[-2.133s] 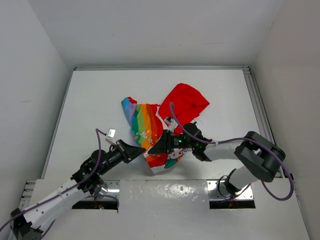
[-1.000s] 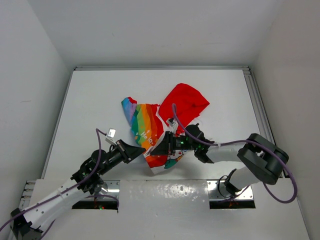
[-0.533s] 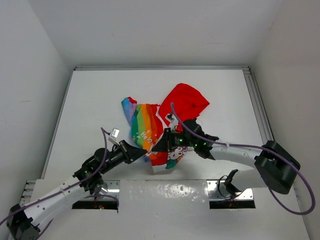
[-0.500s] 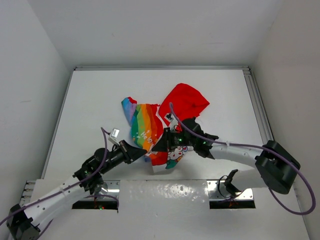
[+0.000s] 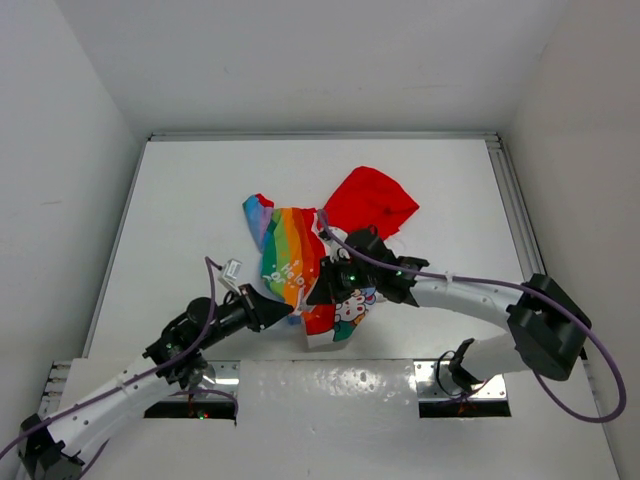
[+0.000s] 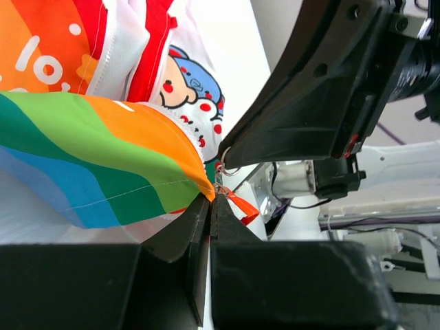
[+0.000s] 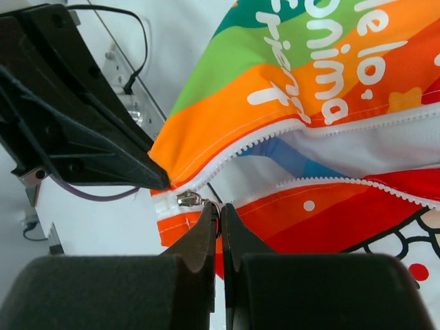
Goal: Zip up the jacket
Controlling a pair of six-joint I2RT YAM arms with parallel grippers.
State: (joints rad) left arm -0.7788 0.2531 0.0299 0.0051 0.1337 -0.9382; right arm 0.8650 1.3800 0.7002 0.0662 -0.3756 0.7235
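This is a robot lab cell. Bare white walls (image 5: 300,60) box in a white bench (image 5: 200,200), with metal plates (image 5: 495,392) at its near edge.

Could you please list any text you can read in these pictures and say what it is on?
"riend", cut off: white letters on the rainbow panel of the jacket.
"onima": beside it, same panel.
"le lo", cut off: same panel.
Top view: the lettering is too small to read.

Rainbow-striped jacket (image 5: 292,258) crumpled at table (image 5: 190,200) centre, red hood (image 5: 372,203) spread, zipper (image 7: 275,138) open
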